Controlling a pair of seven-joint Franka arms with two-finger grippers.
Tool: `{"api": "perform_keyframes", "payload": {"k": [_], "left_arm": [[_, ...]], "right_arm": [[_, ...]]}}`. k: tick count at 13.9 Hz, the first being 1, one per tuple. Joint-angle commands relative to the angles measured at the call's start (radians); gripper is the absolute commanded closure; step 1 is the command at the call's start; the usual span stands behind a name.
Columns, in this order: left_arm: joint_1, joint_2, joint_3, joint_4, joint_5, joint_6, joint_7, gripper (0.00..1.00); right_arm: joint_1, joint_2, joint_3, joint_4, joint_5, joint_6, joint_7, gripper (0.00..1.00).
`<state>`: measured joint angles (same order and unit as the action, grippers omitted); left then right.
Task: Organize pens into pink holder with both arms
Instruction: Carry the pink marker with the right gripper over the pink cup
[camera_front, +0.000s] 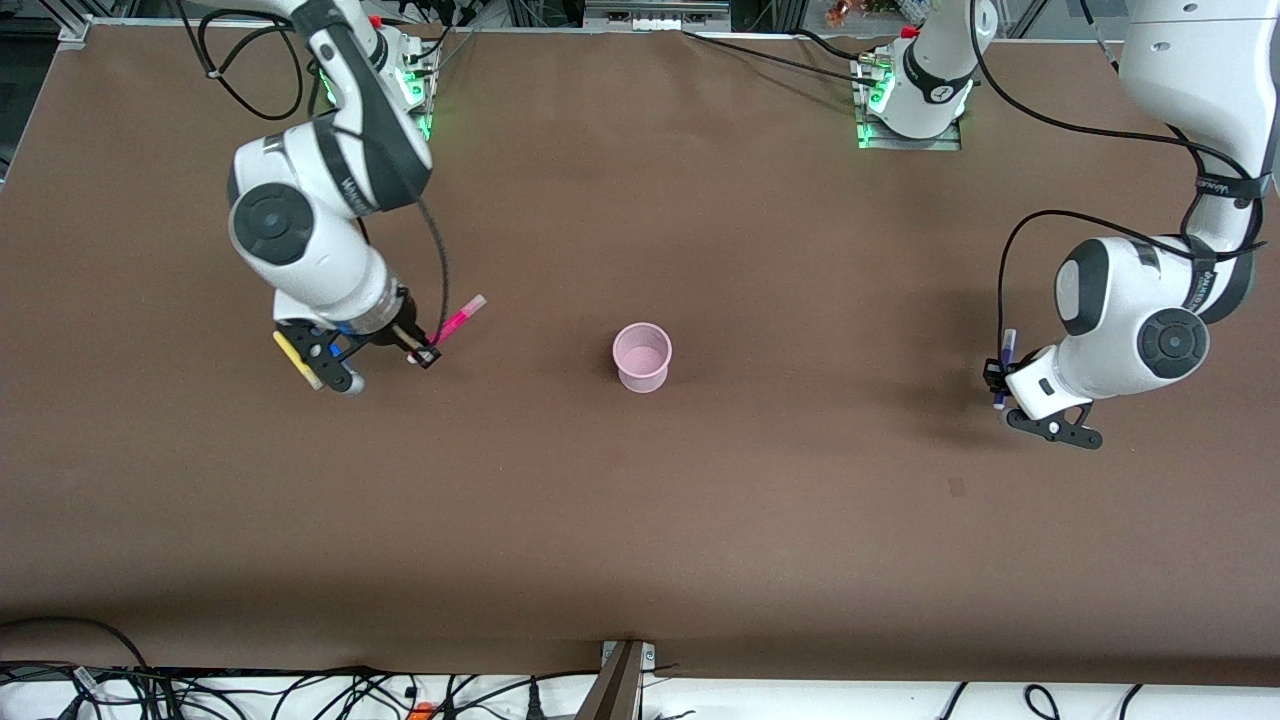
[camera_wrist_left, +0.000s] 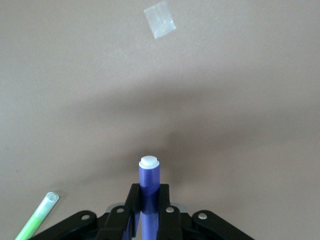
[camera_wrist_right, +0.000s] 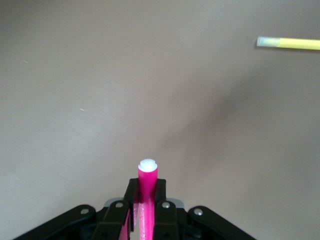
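On the brown table (camera_front: 640, 520) the pink holder (camera_front: 641, 357) stands mid-table. The right gripper (camera_front: 425, 355) is clamped on the magenta pen (camera_front: 459, 321) above its end, the yellow pen (camera_front: 297, 359) lying beside. The left gripper (camera_front: 996, 380) pinches the purple pen (camera_wrist_left: 149, 186) above its end; the green pen (camera_wrist_left: 39, 215) lies nearby.

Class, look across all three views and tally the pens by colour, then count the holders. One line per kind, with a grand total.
Magenta pen, in the right gripper: 1
Dark purple pen, in the left gripper: 1
Yellow pen, on the table: 1
Light green pen, on the table: 1
Pink holder: 1
Total: 5
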<state>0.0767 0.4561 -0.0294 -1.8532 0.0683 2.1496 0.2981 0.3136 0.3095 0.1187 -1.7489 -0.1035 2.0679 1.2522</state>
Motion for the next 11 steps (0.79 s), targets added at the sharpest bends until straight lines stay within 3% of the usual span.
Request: {"api": "perform_keyframes", "payload": {"k": [1, 7, 11], "left_arm": [[0.011, -0.028, -0.024, 0.049, -0.051, -0.072, 0.088, 1.0], [0.026, -0.036, -0.023, 0.101, -0.212, -0.146, 0.346, 1.0], [0.075, -0.025, -0.023, 0.101, -0.369, -0.146, 0.591, 1.0]], "right_arm": [[0.111, 0.055, -0.004, 0.112, -0.157, -0.025, 0.197, 1.0], [0.235, 0.183, -0.005, 0.322, -0.262, -0.023, 0.498, 1.0], [0.301, 0.282, -0.011, 0.4, -0.398, -0.02, 0.702, 1.0]]}}
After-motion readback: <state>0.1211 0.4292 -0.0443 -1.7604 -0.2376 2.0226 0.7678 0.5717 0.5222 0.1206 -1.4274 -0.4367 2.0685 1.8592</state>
